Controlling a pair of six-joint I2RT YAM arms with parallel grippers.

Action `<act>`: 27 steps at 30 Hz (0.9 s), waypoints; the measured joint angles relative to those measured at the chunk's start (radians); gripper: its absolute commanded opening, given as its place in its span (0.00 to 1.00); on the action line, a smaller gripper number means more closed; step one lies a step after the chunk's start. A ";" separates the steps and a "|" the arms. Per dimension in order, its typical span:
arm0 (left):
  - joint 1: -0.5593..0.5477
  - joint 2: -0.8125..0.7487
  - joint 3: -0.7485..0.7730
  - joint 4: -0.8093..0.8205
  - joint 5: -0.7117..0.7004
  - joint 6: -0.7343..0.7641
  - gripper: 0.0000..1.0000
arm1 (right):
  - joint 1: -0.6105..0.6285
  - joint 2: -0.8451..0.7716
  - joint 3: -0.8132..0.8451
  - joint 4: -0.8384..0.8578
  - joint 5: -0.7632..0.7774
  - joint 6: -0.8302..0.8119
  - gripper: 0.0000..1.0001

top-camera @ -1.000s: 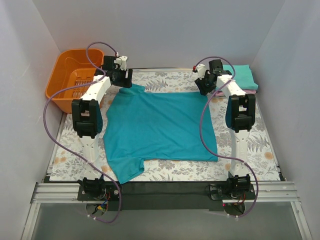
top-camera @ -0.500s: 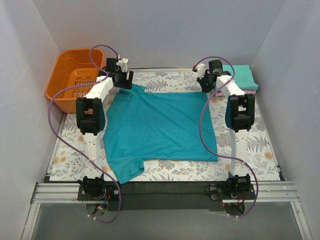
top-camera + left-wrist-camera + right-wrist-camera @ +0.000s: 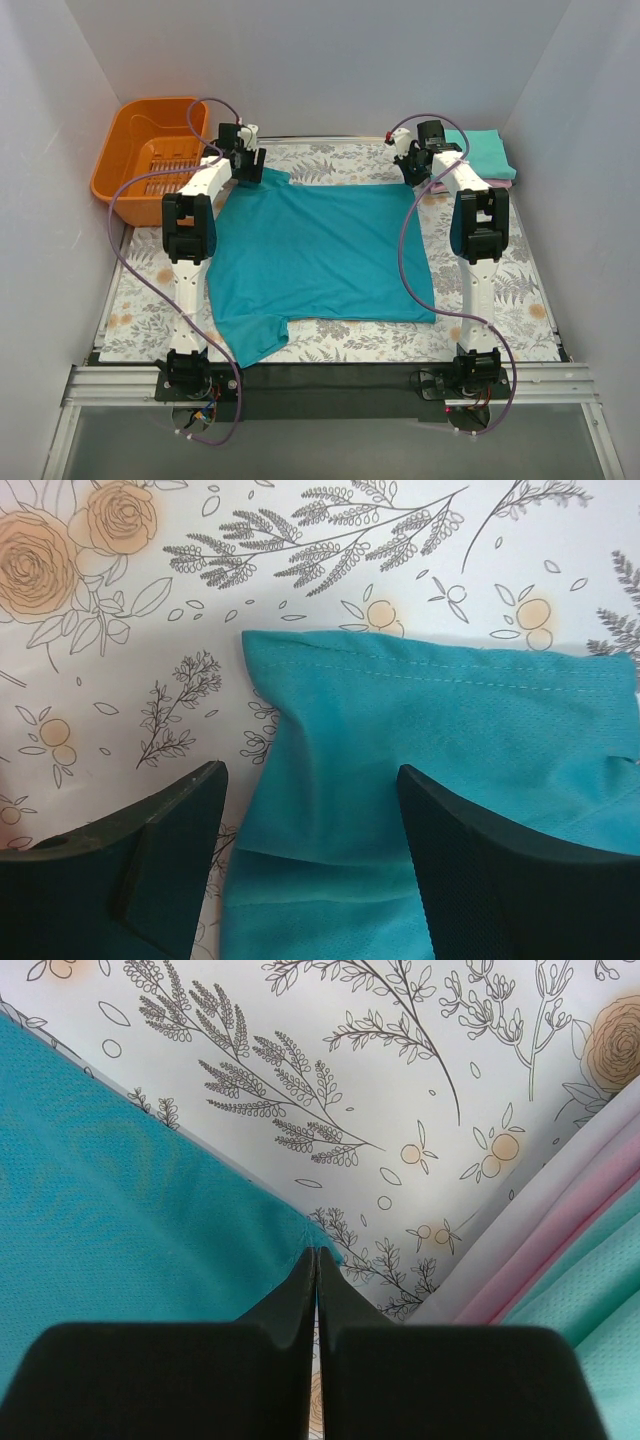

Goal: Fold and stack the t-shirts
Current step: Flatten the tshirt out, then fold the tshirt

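The deep teal-blue t-shirt [image 3: 320, 255] lies spread flat on the flowered table cover, sleeves to the left. My left gripper [image 3: 247, 165] hovers over its far-left sleeve [image 3: 420, 730]. That gripper [image 3: 310, 780] is open, with the sleeve's edge between its fingers and nothing held. My right gripper [image 3: 415, 170] is at the shirt's far-right corner [image 3: 150, 1220]. That gripper [image 3: 317, 1252] is shut, its tips pinching the corner. The mint-teal t-shirt [image 3: 480, 150] lies folded on the pink t-shirt [image 3: 495, 183] at the far right, and their edges show in the right wrist view [image 3: 590, 1260].
An orange plastic basket [image 3: 125, 170] stands at the far left, just beyond the left arm. White walls close in the back and both sides. The folded stack sits close to the right of my right gripper.
My left arm has lowered its gripper over the shirt's far-left sleeve. My right gripper has shifted only slightly at the corner.
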 measured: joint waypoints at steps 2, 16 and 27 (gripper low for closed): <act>0.000 0.006 0.000 0.000 0.000 0.004 0.52 | 0.000 0.000 0.000 0.000 0.000 0.000 0.01; 0.000 0.007 0.021 0.041 0.003 -0.006 0.00 | 0.000 -0.020 0.000 -0.001 -0.001 -0.014 0.01; 0.016 -0.164 -0.154 0.087 0.047 -0.002 0.00 | -0.011 -0.190 -0.066 0.005 -0.036 -0.045 0.01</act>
